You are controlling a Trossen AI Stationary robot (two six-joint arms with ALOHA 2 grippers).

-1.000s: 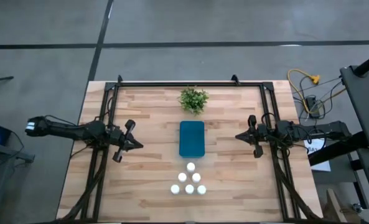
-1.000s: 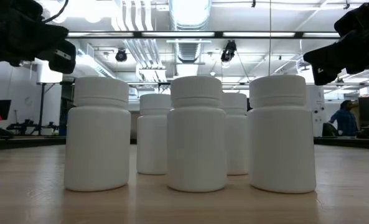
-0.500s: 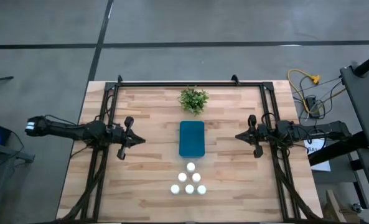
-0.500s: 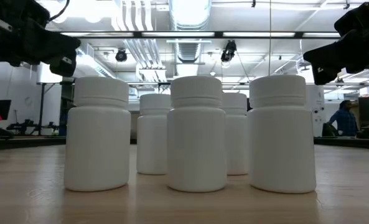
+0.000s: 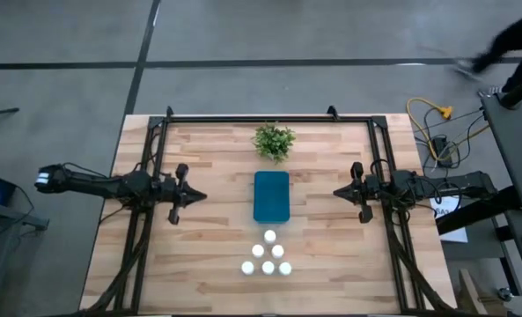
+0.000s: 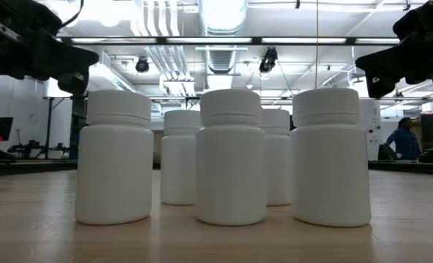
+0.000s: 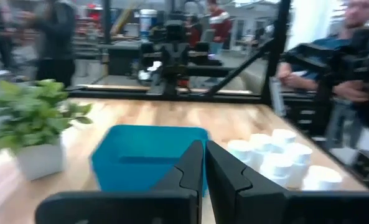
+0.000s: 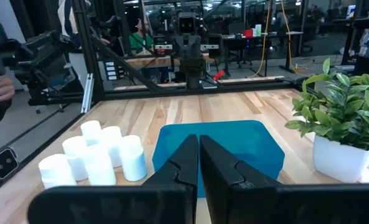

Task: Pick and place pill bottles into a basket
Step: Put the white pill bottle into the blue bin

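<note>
**Both grippers closed and empty, bottles untouched in a cluster**

High view: the teal basket (image 5: 271,196) lies at the middle of the wooden worktop (image 5: 216,264), with a small green plant (image 5: 274,141) just beyond it. The six pill bottles (image 5: 267,255) stand in a tight triangular cluster on the worktop near the basket's other short end, apart from it. The left gripper (image 5: 195,196) hangs to the left of the basket, its tip pointing toward it; the right gripper (image 5: 340,192) mirrors it on the right. Both are well apart from the bottles.

Low view: the pill bottles (image 6: 231,157) fill the foreground, upright with caps on, three in front and others partly hidden behind. Dark parts of the arms show in both upper corners. A person (image 6: 404,139) stands far off in the room.

Left wrist view: the left gripper (image 7: 204,163) has its fingers pressed together, holding nothing. Beyond it are the basket (image 7: 134,158), the plant (image 7: 38,130) and the bottles (image 7: 277,158).

Right wrist view: the right gripper (image 8: 198,158) likewise has its fingers together and empty, facing the basket (image 8: 234,146), with the bottles (image 8: 97,155) on one side and the plant (image 8: 343,121) on the other.
</note>
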